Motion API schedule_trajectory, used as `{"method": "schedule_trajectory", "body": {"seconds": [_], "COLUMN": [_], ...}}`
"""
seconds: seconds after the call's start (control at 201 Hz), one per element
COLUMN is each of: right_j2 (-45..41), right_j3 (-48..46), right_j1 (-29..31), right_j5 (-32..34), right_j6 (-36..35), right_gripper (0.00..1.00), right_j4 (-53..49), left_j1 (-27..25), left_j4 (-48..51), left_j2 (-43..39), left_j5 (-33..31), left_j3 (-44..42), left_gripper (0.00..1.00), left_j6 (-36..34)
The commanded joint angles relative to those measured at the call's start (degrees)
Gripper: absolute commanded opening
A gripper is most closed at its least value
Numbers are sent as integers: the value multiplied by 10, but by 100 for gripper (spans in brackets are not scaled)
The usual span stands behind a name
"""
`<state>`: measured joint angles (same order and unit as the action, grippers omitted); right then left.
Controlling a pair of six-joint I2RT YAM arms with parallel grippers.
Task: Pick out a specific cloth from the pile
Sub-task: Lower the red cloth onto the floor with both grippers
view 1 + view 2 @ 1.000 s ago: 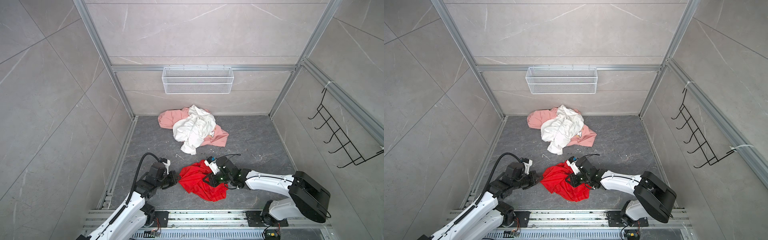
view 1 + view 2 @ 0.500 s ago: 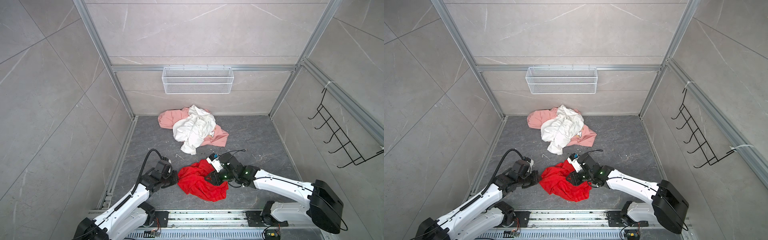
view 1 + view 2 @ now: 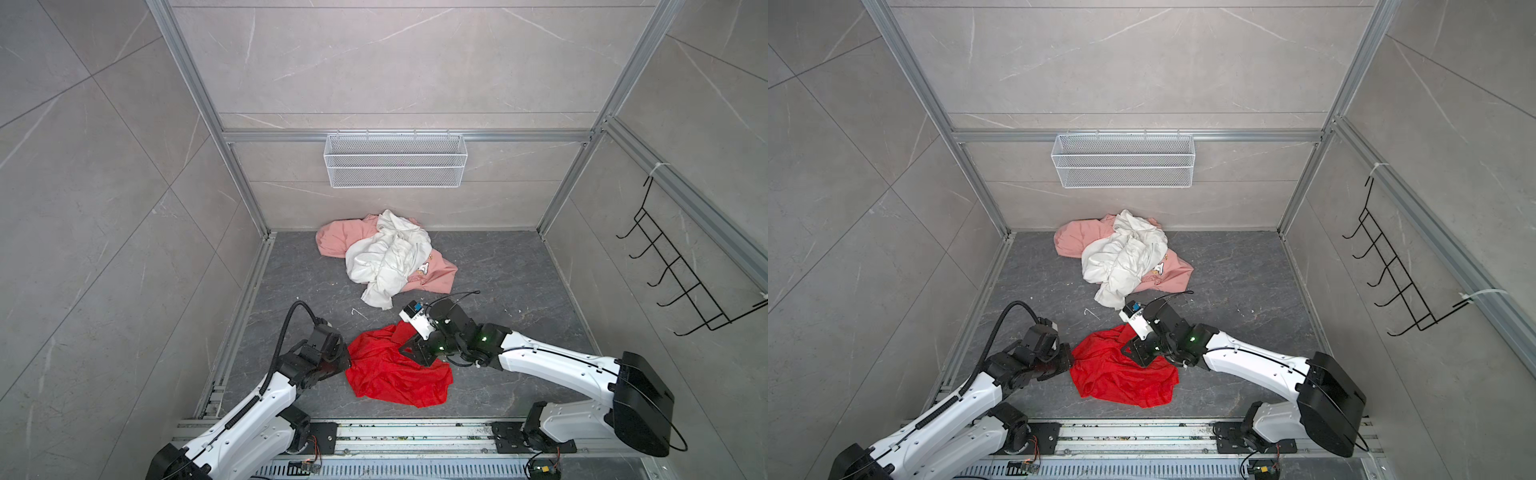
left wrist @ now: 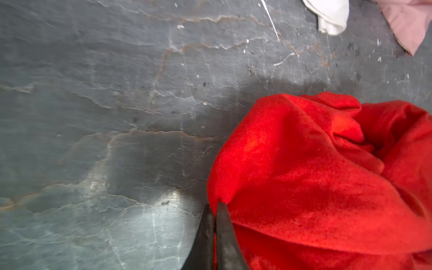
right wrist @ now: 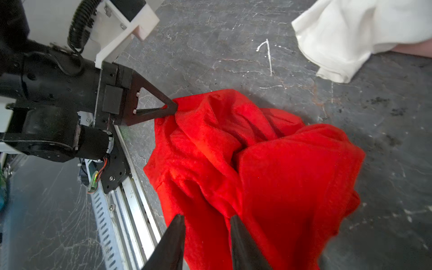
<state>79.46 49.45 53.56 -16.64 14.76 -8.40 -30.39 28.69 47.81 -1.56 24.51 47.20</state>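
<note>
Pinching cloth point(image 3: 395, 374) edge, left hand point(image 4: 214, 208) fully closed; right hand point(image 5: 207, 217) half-open over a fold: close deep before lifting.

Plain red cloth point(image 3: 395, 374), white garment point(image 3: 386, 257), pink printed garment point(image 3: 332, 243), grey floor point(image 3: 498, 270)

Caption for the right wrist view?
Left tool pinches the red cloth at its edge; right tool poised over it, jaws apart; white garment lies apart on the gray floor.
</note>
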Motion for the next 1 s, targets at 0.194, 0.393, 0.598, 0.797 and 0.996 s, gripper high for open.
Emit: {"method": "schedule_trajectory", "body": {"seconds": [0.194, 0.393, 0.598, 0.797, 0.996], "right_j2": [94, 113, 127, 77, -15], "right_j3": [-15, -60, -88, -92, -107], "right_j1": [21, 22, 25, 27, 24], "right_j5": [21, 13, 13, 19, 26], "right_j6": [-36, -8, 14, 45, 107], "right_gripper": [34, 34, 34, 34, 33], "right_j4": [72, 120, 162, 153, 165], "left_j1": [0, 0, 0, -5, -19], "left_j4": [13, 43, 21, -84, -120], "left_j2": [7, -29, -46, -36, -36], "left_j5": [-17, -24, 21, 191, 276], "left_j3": [15, 61, 92, 95, 92], "left_gripper": [8, 36, 47, 43, 29], "left_j6": [-7, -46, -57, -84, -102]}}
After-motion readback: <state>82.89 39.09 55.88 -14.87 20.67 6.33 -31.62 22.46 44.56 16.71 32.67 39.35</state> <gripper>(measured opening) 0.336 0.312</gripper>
